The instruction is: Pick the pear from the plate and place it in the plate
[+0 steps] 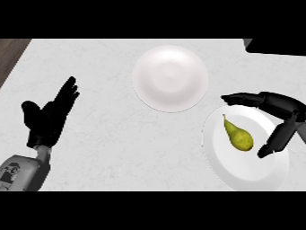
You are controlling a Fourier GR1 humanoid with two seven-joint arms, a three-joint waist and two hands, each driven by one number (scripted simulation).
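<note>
Right hand (279, 117) open, fingers arched over pear (238, 134) on plate (248, 173) at counter's right edge; close around the pear's middle. Left hand (49, 116) rests open.

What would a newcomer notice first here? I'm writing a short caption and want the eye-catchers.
First, the yellow-green pear lying on the white plate at the right, with the right hand arched over it, fingers curved but not touching it. Then the second white plate, bare, at top centre, and the left hand resting open at the left.
</note>
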